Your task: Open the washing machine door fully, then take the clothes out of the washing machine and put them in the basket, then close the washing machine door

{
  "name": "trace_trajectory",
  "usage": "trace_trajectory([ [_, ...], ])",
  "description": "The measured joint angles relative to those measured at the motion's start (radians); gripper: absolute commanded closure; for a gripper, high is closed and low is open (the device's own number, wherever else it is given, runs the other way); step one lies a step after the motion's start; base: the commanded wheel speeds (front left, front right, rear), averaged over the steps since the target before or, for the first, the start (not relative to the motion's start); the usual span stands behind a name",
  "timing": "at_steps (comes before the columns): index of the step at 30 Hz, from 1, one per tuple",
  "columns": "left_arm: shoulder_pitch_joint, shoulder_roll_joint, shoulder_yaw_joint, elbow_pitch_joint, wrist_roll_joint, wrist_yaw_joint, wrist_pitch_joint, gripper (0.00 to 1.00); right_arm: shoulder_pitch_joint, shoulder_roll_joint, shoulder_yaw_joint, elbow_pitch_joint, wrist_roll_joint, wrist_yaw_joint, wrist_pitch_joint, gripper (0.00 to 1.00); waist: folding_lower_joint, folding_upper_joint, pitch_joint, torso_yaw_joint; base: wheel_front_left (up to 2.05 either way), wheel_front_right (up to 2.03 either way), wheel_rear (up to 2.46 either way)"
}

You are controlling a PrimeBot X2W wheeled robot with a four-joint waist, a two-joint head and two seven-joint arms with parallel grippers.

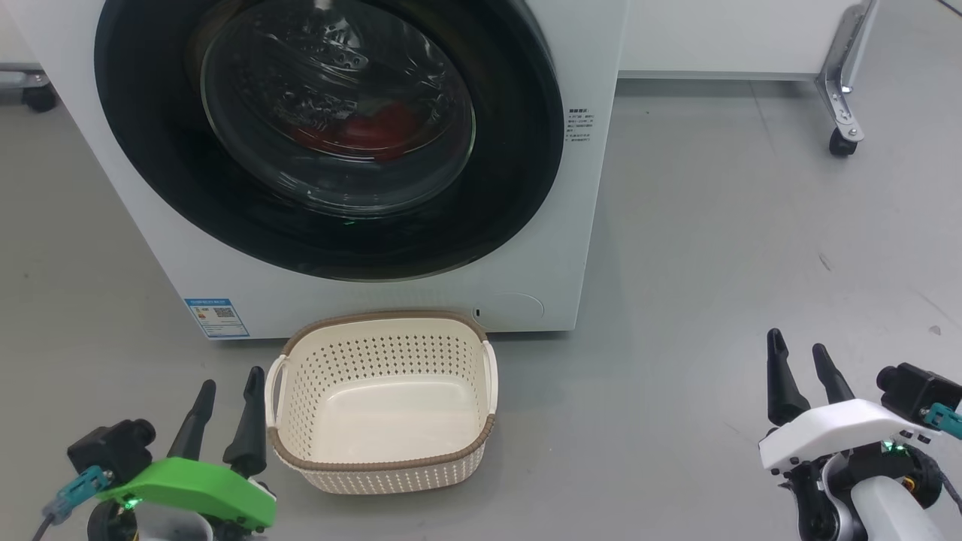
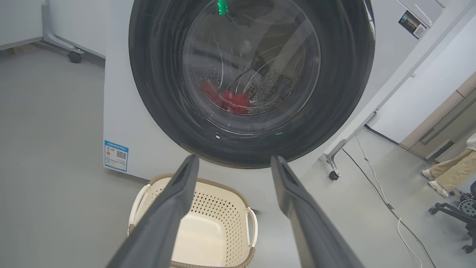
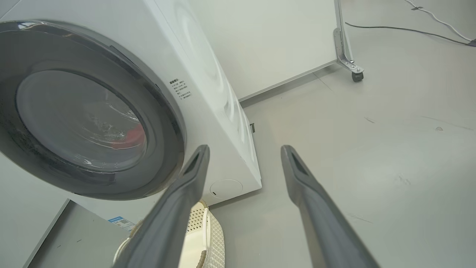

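Washing machine door [image 1: 338,113] shut, clothes [image 1: 376,129] behind glass. Basket [image 1: 383,318] just in front of washing machine [image 1: 571,240], beside L gripper [image 1: 231,379]; R gripper [image 1: 797,342] well apart. Both w/ fingers apart, empty. Wheeled frame [image 1: 842,98] far R.

Grey floor [image 1: 714,255] — smooth, faintly scuffed. The washing machine [image 1: 594,225] stands on it, and the basket [image 1: 383,319] sits upright on the floor just before the machine's base. To the right, well apart, a castor [image 1: 842,143] of a metal frame rests on the floor. In the left wrist view, 2 cables [image 2: 388,205] trail across it — near a wheeled chair base [image 2: 450,211].
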Motion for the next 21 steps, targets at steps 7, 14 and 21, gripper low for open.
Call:
trace_trajectory([
  [7,0.0,0.0,-0.029,0.015,0.078,0.01,-0.022,0.0,0.0,0.0,0.032,0.012,-0.096,-0.016,-0.022,0.0,0.0,0.0,-0.002,0.002,0.0,0.0,0.0],
  [14,0.0,0.0,-0.048,0.027,0.144,0.027,-0.042,0.0,0.0,-0.002,0.068,0.024,-0.191,-0.026,-0.044,0.0,0.0,0.0,-0.004,0.003,0.0,0.0,0.0],
  [21,0.0,0.002,-0.064,0.05,0.21,0.035,-0.063,0.0,0.0,-0.002,0.095,0.036,-0.282,-0.043,-0.066,0.0,0.0,0.0,-0.005,0.004,0.0,0.0,0.0],
])
